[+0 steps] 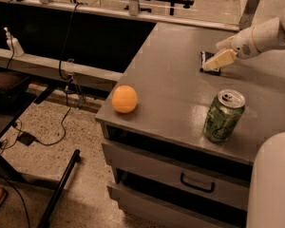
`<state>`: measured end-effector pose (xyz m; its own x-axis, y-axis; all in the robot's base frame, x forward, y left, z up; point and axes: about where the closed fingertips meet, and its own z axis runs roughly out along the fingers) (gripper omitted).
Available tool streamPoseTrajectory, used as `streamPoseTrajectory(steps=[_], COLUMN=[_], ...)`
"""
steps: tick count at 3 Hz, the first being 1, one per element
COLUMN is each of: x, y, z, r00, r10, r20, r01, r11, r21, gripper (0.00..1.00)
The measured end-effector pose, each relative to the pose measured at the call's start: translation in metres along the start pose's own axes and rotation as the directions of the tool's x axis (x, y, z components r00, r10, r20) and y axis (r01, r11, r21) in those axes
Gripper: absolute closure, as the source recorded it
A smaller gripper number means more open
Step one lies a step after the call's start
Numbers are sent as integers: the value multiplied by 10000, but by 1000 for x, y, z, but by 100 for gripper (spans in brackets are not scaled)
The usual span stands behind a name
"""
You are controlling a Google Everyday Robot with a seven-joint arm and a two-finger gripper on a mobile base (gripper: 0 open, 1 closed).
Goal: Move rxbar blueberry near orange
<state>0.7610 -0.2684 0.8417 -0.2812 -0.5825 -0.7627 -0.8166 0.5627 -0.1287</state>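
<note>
The rxbar blueberry, a dark flat bar with a white patch, lies on the grey cabinet top at the back right. My gripper reaches in from the right and hovers right over the bar, open, with one cream finger lying across it and hiding part of it. The orange sits near the front left corner of the top, well apart from the bar and the gripper.
A green soda can stands upright near the front right, between the bar and the front edge. Drawers are below the top. A white part of the robot fills the lower right corner. The floor on the left has cables and a dark stand.
</note>
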Motion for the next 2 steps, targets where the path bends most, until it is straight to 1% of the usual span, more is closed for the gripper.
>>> streamPoseTrajectory(steps=[1, 2], x=[2, 2], y=[-2, -2], z=[-3, -5], r00=[10000, 9999], r10=[-43, -75], r20=[-64, -106], r01=[44, 76], r11=[10000, 9999], r21=[83, 103], gripper=[64, 87])
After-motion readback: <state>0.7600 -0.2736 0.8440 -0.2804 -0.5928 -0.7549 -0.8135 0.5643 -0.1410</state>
